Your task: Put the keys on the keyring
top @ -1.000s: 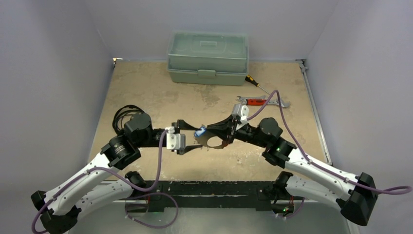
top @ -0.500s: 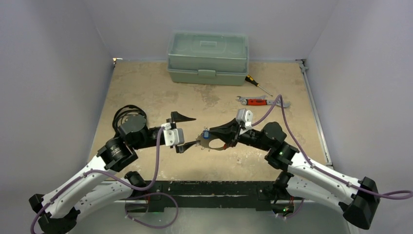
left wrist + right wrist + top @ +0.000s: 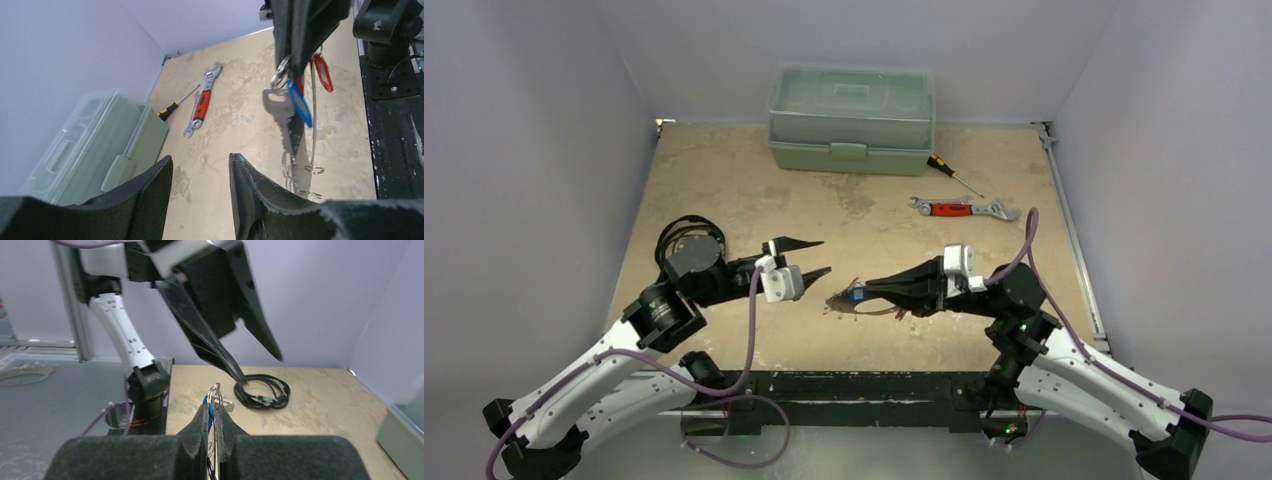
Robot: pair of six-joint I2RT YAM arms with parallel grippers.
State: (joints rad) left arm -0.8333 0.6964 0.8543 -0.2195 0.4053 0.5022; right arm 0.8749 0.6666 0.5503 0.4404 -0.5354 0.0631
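My right gripper [image 3: 861, 291] is shut on the keyring [image 3: 869, 309], pinching the thin silver wire and the blue tag [image 3: 208, 406] between its fingers. In the left wrist view a silver key [image 3: 276, 107], the blue tag [image 3: 300, 102] and the red tag [image 3: 322, 73] hang from it, and the wire loop [image 3: 314, 131] hangs well above the table. My left gripper [image 3: 825, 256] is open and empty, just left of the keyring and apart from it. It shows open in its own view [image 3: 200, 157] and in the right wrist view [image 3: 260, 367].
A green toolbox [image 3: 851, 118] stands at the back. A red-handled wrench [image 3: 959, 208] and a screwdriver [image 3: 946, 168] lie at the back right. A coiled black cable [image 3: 679, 235] lies behind my left arm. Tiny rings [image 3: 315, 170] hang from the keyring.
My left gripper has closed a little and drawn back left. My right arm has pulled right and up, carrying the keyring and keys with it.
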